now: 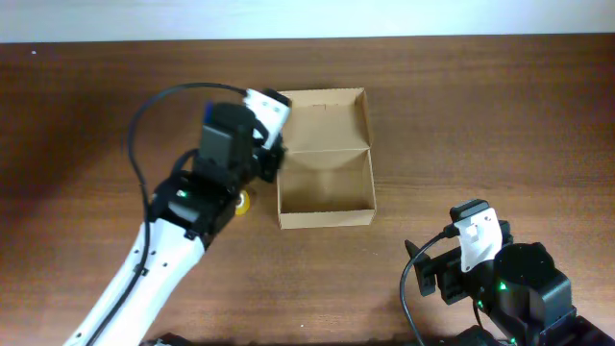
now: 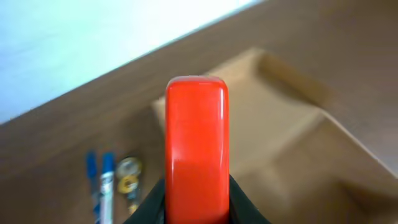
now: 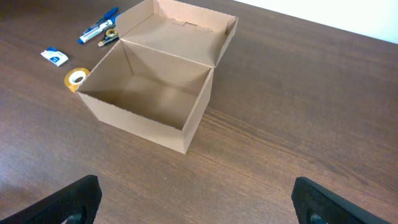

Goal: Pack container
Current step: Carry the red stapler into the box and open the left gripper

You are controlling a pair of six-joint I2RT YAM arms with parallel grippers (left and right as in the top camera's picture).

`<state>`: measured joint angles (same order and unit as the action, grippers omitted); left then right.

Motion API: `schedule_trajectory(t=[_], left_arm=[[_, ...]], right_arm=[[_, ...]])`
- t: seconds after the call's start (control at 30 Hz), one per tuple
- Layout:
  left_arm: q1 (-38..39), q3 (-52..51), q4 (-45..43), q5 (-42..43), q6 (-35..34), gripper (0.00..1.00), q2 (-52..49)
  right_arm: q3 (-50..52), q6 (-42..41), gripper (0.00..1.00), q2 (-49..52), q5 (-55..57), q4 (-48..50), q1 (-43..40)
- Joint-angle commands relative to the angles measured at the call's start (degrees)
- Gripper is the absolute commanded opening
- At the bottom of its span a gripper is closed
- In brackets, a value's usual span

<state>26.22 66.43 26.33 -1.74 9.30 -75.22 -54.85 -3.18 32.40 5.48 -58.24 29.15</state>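
The container, a brown cardboard box (image 1: 325,218) with its flap lid open at the back, stands mid-table and looks empty in the right wrist view (image 3: 138,122). My left gripper (image 1: 273,154) hovers at the box's left rim, shut on a glossy red rounded object (image 2: 196,143). The box lies blurred behind it (image 2: 292,118). The red object is hidden under the arm in the overhead view. My right gripper (image 3: 199,208) is open and empty, high over the table to the front right of the box (image 1: 423,266).
A yellow tape roll (image 3: 76,78) lies left of the box, partly under the left arm (image 1: 244,202). Blue pens (image 3: 98,28) and a small white item (image 3: 55,56) lie further left. The pens also show in the left wrist view (image 2: 101,180).
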Motion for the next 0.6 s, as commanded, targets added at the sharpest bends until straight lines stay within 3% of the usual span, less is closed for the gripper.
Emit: schedule_trajectory(t=[0.0,0.1,0.37,0.57], left_arm=[[2.56,1.16,1.22,7.74,10.08,0.02,-0.81],[4.9,1.16,2.89,11.45,17.86,0.02,-3.43],[8.94,1.16,3.08,12.17,26.69,0.02,-14.49],[8.9,1.16,3.1,13.16,28.11,0.02,-21.03]], right_arm=[[-0.07,-0.2,0.99,-0.39,0.31,0.17,0.46],[-0.07,-0.2,0.99,-0.39,0.31,0.17,0.46],[-0.07,-0.2,0.99,-0.39,0.31,0.17,0.46],[-0.07,-0.2,0.99,-0.39,0.31,0.17,0.46]])
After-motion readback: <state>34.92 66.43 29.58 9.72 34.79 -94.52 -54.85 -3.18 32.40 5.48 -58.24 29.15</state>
